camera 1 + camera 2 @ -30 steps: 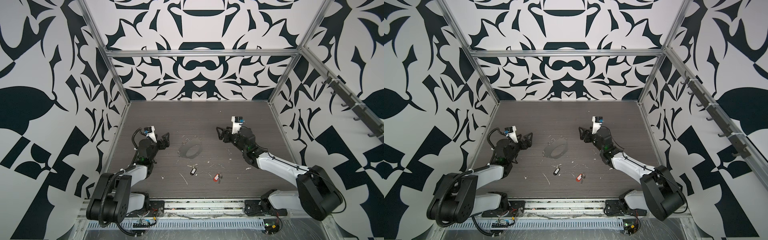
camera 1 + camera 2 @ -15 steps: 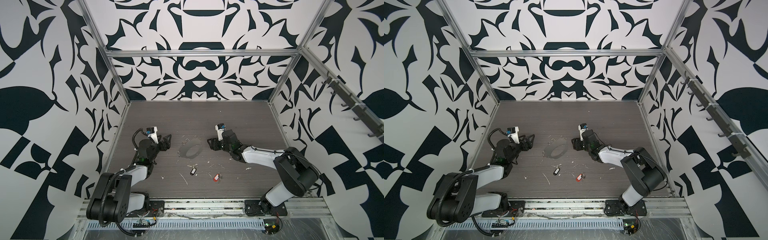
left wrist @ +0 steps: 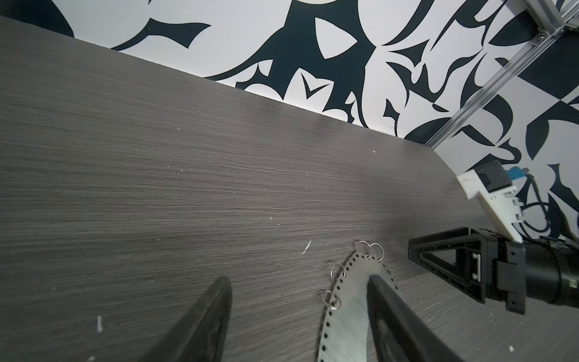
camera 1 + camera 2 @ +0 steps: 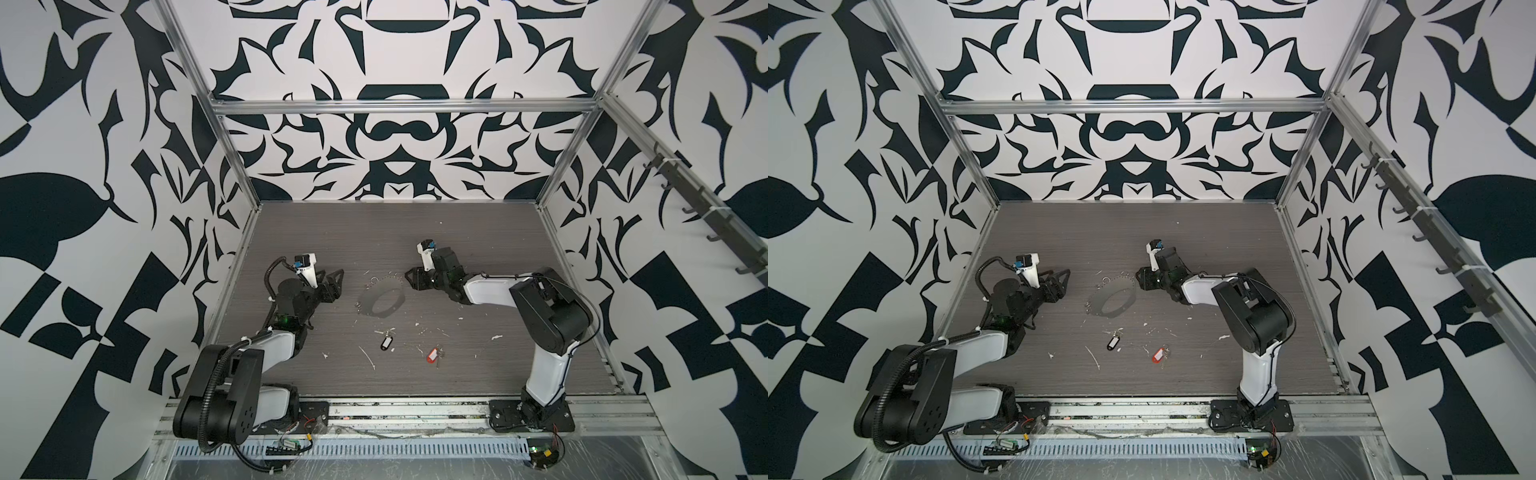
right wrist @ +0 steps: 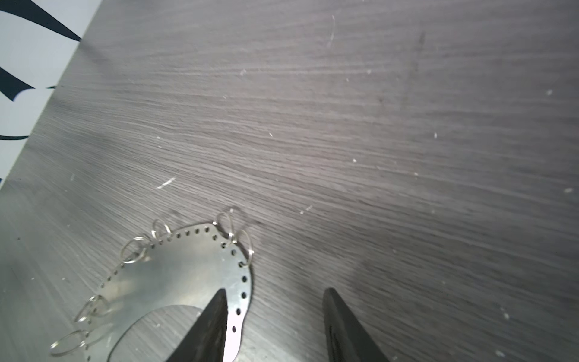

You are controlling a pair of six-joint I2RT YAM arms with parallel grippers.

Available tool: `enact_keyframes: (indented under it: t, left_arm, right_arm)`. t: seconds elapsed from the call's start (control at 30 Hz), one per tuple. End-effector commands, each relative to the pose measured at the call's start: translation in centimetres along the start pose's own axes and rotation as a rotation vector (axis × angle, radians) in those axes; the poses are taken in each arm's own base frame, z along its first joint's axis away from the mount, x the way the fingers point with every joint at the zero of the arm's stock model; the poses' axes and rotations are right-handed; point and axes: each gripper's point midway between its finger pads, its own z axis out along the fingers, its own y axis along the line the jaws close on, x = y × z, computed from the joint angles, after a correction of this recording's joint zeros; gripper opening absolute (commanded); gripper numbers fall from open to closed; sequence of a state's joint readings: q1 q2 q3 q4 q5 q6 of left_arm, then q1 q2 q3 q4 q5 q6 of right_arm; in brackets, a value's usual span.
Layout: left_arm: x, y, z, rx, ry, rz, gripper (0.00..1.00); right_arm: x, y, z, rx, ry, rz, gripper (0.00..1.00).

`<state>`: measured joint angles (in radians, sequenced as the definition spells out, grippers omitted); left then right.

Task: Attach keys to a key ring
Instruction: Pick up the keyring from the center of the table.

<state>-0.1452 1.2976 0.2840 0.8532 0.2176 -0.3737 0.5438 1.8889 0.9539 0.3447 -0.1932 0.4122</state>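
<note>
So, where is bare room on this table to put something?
Bare: the table strip between back wall and key ring. Crowded: the middle, with left end effector and right end effector at the ring; nearer, the keys and white scraps.

Overhead pair; wrist close-ups on key ring

The key ring lies on the table — the keys before it, two bunches side by side.

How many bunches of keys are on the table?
2: the black-tagged bunch lies nearer the camera than the key ring; the red-tagged bunch lies apart, to its right.
</note>
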Motion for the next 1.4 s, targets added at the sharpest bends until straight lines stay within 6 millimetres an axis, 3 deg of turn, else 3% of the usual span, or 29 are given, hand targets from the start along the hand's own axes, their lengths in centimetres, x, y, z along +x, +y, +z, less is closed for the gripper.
enact_keyframes:
  t: [0.0, 0.27, 0.53, 0.83, 1.37]
  left_arm:
    - [-0.6, -0.2, 0.0, 0.008, -0.026, 0.005, 0.71]
    - [-0.6, -0.3, -0.4, 0.011, -0.039, 0.005, 0.7]
    - [-0.6, -0.3, -0.4, 0.01, -0.038, 0.003, 0.69]
    - [-0.6, -0.4, -0.2, 0.018, -0.034, 0.003, 0.7]
    - [-0.6, -0.5, -0.4, 0.022, -0.037, 0.007, 0.7]
  right_arm:
    - [-1.8, 0.9, -0.2, -0.027, -0.043, 0.002, 0.49]
    - [-1.3, 0.4, -0.3, -0.021, -0.067, 0.013, 0.47]
    - [-1.2, 0.8, 1.0, -0.053, -0.055, 0.031, 0.43]
    - [-2.3, 1.7, 1.4, -0.093, -0.065, 0.026, 0.41]
    - [-0.8, 3.3, 3.2, -0.175, 0.009, 0.042, 0.31]
